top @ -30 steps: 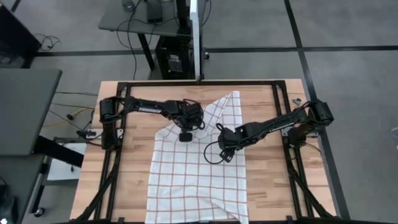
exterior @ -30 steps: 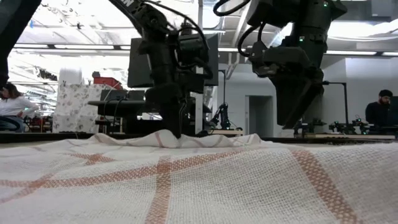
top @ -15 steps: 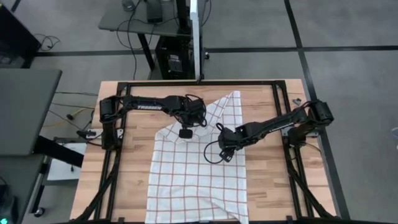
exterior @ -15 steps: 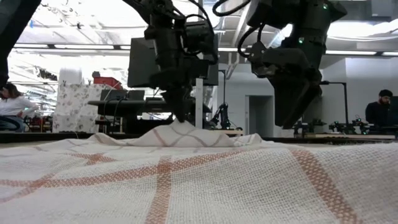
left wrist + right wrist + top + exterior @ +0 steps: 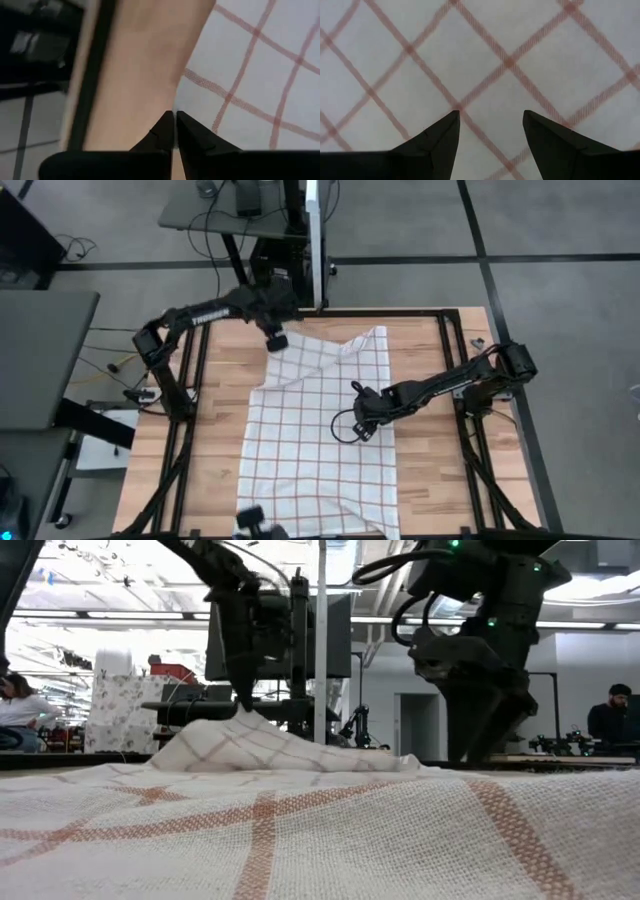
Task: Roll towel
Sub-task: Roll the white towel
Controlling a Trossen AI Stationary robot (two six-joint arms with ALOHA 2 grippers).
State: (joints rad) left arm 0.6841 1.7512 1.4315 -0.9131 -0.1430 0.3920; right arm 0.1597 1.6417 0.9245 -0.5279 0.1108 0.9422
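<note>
A white towel with a red grid lies spread on the wooden table. My left gripper is near the table's far edge, shut on the towel's far left corner. There the cloth rises in a peak in the low view. My right gripper is open, pointing down over the towel's right half. Its two fingers stand apart just above the cloth. I cannot tell whether their tips touch it. My left gripper pinches the towel's far left corner, at its edge, between its two shut fingers, coming from above. That corner is lifted off the table and the cloth slopes down from it to the rest of the towel, which lies flat.
Black frame rails run along the table's left and right sides. A white post stands behind the far edge. A small dark object shows at the towel's near left corner. Bare wood lies left of the towel.
My left gripper has gone up, then toward the table's far left with the towel's corner. The corner has been lifted and drawn out toward the far edge, while the rest of the towel has stayed flat. My right gripper has come down a little toward the cloth.
</note>
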